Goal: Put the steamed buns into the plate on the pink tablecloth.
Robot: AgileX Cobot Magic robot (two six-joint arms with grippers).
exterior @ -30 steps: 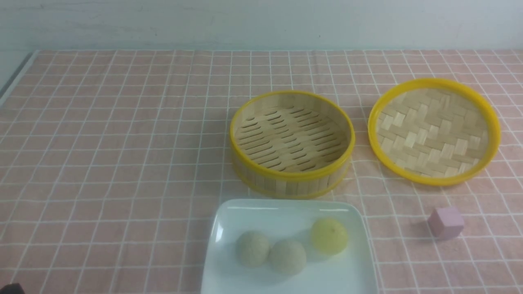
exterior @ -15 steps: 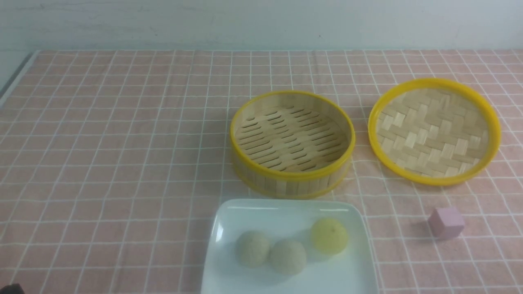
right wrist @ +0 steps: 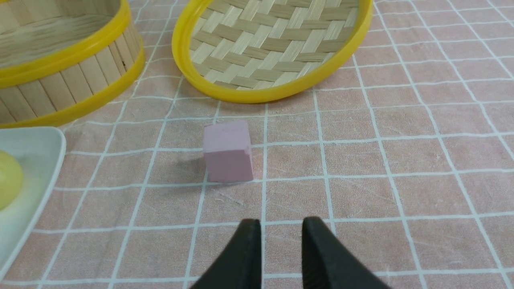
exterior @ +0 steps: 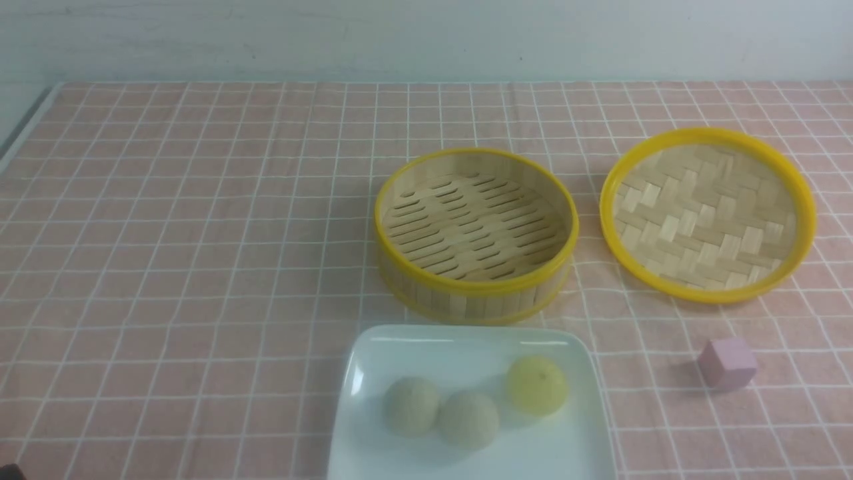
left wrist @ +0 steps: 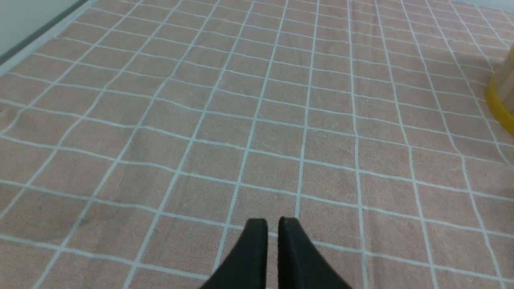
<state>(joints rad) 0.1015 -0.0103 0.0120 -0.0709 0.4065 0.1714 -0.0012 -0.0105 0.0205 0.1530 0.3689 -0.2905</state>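
Three steamed buns lie in the white square plate (exterior: 460,335) near the front edge of the pink tablecloth (exterior: 200,233): two beige ones (exterior: 411,406) (exterior: 468,419) side by side and a yellow one (exterior: 537,385) to their right. My left gripper (left wrist: 272,221) hangs over bare cloth left of the basket, fingers almost together with only a thin slit and nothing in it. My right gripper (right wrist: 281,221) hovers a little short of the pink cube (right wrist: 227,151), slightly open and empty. The plate's corner (right wrist: 40,138) and yellow bun (right wrist: 7,178) show beside it.
A round bamboo steamer basket (exterior: 466,288) with a yellow rim stands empty just behind the plate. Its woven lid (exterior: 708,213) lies upside down to the right. The pink cube (exterior: 727,362) sits right of the plate. The table's left edge (exterior: 26,127) shows at far left.
Nothing on the table has moved. A dark tip in the front view's lower left corner has slid a little further out of the picture.
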